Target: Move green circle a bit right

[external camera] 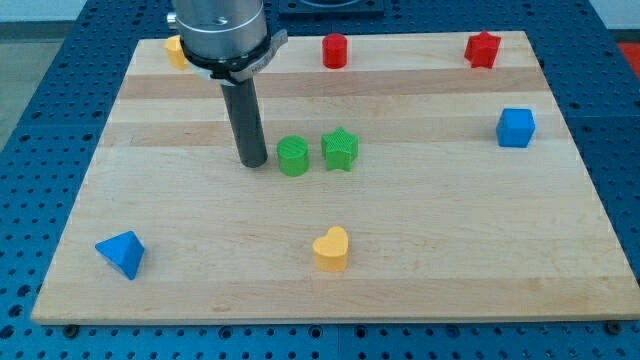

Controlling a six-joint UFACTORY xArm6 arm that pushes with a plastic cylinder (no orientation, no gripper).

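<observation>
While the green circle (293,157) sits mid-bench, the tip (253,163) stands just beside it on the view's left. This end effector is a plain rod, holding nothing. A short, centred push toward the view's right should do, stopping early, since the green star (340,150) lies just beyond.

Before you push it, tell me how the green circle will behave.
The green circle looks squat and flat-based, so it should slide rather than tip. My tip sits just to its left. The green star stands close on its right, so it will probably get shoved along.
</observation>
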